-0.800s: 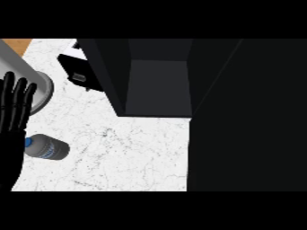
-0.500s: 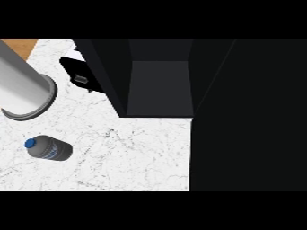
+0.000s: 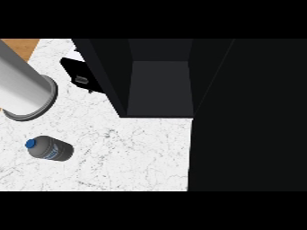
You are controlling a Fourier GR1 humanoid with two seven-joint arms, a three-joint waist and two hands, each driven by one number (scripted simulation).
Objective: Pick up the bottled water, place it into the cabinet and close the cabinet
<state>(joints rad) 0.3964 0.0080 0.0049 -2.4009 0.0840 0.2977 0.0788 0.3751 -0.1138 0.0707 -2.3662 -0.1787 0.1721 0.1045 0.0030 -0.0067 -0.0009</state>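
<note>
1. Since the earliest frame, your left hand has gone from the picture. It was spread open at the left edge, just above the bottle. Now only a grey cylinder standing on the counter shows, slanting down from the upper left corner and ending in a round collar.
2. You cannot tell whether the left hand is open or closed, because no finger or palm is visible. The right hand is also out of the picture.
3. The bottled water point(image 3: 50, 148) has not shifted. It stands upright on the white marbled counter point(image 3: 129, 157), near the left edge, with its blue cap point(image 3: 31, 143) on top.
4. The bottle sits just below the cylinder's collar, apart from it, with a strip of bare counter between them. Nothing touches the bottle.
5. The cabinet point(image 3: 160, 85) stands open at the top centre, its dark inside facing you. It is well to the right of the bottle and above it.
6. A separate black object with a small pale part stands at the cabinet's left side, just right of the cylinder.
7. A strip of wooden surface point(image 3: 20, 44) shows at the upper left, beyond the counter.
</note>
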